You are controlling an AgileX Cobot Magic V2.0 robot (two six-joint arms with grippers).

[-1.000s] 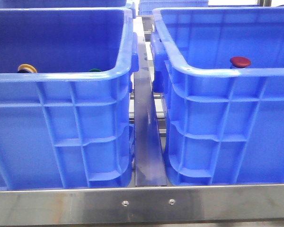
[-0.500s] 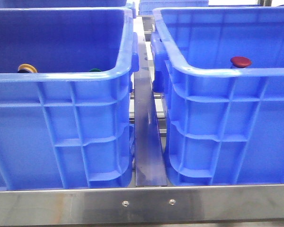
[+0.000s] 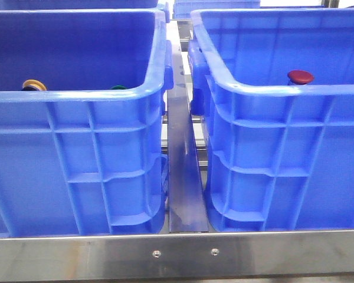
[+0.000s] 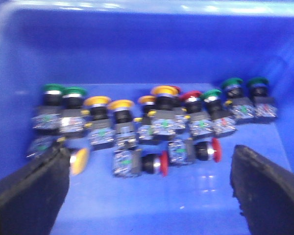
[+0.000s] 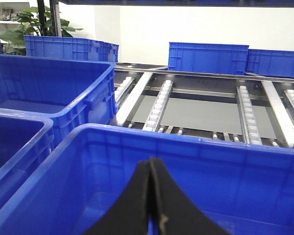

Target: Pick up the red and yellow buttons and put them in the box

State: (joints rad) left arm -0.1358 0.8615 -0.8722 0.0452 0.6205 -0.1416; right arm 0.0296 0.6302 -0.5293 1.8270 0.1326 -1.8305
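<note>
From the front we saw a brushed steel rail with two screws (image 3: 183, 252) nearest, then two deep blue ribbed plastic crates: the left crate (image 3: 76, 171) and the right crate (image 3: 283, 159). Only a yellow-orange domed button cap (image 3: 33, 85) and a green cap edge (image 3: 118, 88) showed above the left rim, and a dark-red domed button (image 3: 300, 76) above the right rim. No arm appeared there.

The left wrist view revealed the left crate's floor (image 4: 196, 205), holding a blurred cluster of red, yellow and green buttons (image 4: 152, 127); the left gripper (image 4: 152, 191) hung released above them.

The right wrist view showed the right gripper (image 5: 153, 215) clenched on nothing over a blue crate, with a roller conveyor (image 5: 206, 107) beyond.
</note>
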